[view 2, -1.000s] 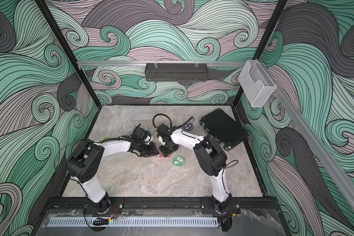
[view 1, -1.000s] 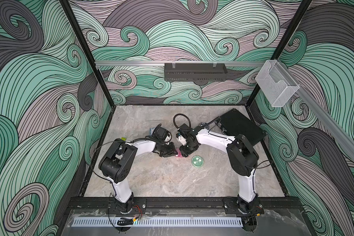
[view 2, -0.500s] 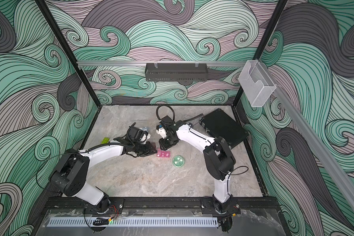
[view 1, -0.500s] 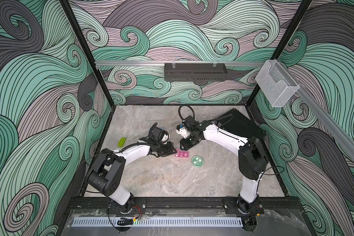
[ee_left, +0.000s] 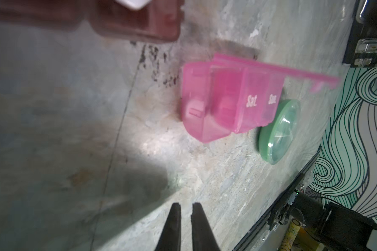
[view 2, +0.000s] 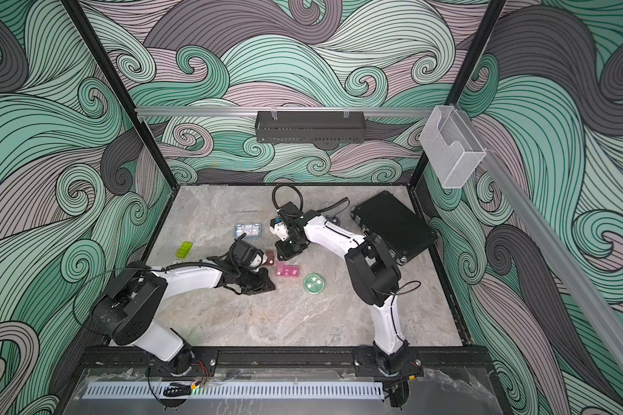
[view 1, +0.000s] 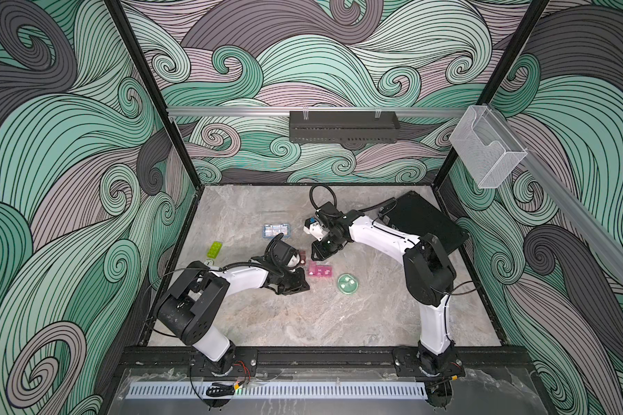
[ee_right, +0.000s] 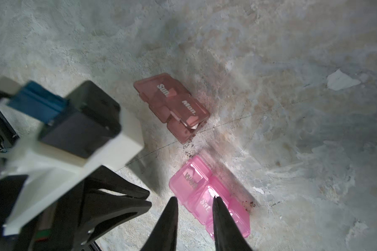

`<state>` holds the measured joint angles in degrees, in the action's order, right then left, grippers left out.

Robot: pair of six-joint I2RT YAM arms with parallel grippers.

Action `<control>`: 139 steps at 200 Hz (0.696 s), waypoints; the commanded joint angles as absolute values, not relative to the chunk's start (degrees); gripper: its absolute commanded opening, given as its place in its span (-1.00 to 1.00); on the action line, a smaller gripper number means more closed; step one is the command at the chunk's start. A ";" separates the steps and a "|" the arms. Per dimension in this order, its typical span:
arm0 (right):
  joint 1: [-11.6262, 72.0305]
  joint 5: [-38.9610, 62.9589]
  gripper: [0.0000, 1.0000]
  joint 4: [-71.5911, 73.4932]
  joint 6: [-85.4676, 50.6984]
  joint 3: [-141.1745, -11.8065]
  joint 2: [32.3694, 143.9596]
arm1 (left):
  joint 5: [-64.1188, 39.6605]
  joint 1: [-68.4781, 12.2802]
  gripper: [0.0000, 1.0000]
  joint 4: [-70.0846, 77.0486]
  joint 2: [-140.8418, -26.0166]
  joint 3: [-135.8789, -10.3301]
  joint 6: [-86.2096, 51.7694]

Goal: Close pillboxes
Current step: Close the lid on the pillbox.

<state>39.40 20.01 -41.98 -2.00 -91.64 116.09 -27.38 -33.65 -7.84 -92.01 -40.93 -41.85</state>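
The pink three-cell pillbox (view 1: 320,270) (view 2: 287,270) lies mid-table, with lids marked Wed and Sat (ee_right: 205,202). In the left wrist view a thin pink flap sticks out at the far end of the pink pillbox (ee_left: 226,102). The brown two-cell pillbox (view 1: 303,257) (ee_right: 172,106) sits just behind it. The round green pillbox (view 1: 347,284) (ee_left: 279,132) has its lid down. The pale blue pillbox (view 1: 276,230) lies further back. My left gripper (view 1: 304,285) (ee_left: 185,206) is shut and empty, left of the pink box. My right gripper (view 1: 316,255) (ee_right: 194,200) hovers open above it, holding nothing.
A lime green studded brick (view 1: 214,249) lies near the left wall. A large black flat case (view 1: 425,222) fills the back right corner. A dark round thing (view 2: 333,220) shows behind the right arm.
Both grippers have drawn away from the pink pillbox, the left one toward the front. The left jaws have come together and the right jaws have narrowed.
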 commanded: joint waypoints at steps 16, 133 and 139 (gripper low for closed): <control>39.02 21.87 -0.49 -42.14 -1.36 -92.42 117.34 | -25.17 -34.10 -0.79 -5.69 -94.56 -43.65 -43.16; 39.03 23.54 -0.74 -42.06 -0.80 -90.83 117.86 | -23.82 -34.10 -0.82 -6.10 -96.50 -45.53 -43.59; 39.02 23.64 -0.74 -42.04 -0.79 -90.64 117.77 | -23.82 -34.11 -0.82 -6.14 -96.50 -45.57 -43.68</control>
<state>39.24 22.55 -41.82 -1.65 -91.59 118.15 -24.84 -33.89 -6.31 -95.44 -43.51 -43.13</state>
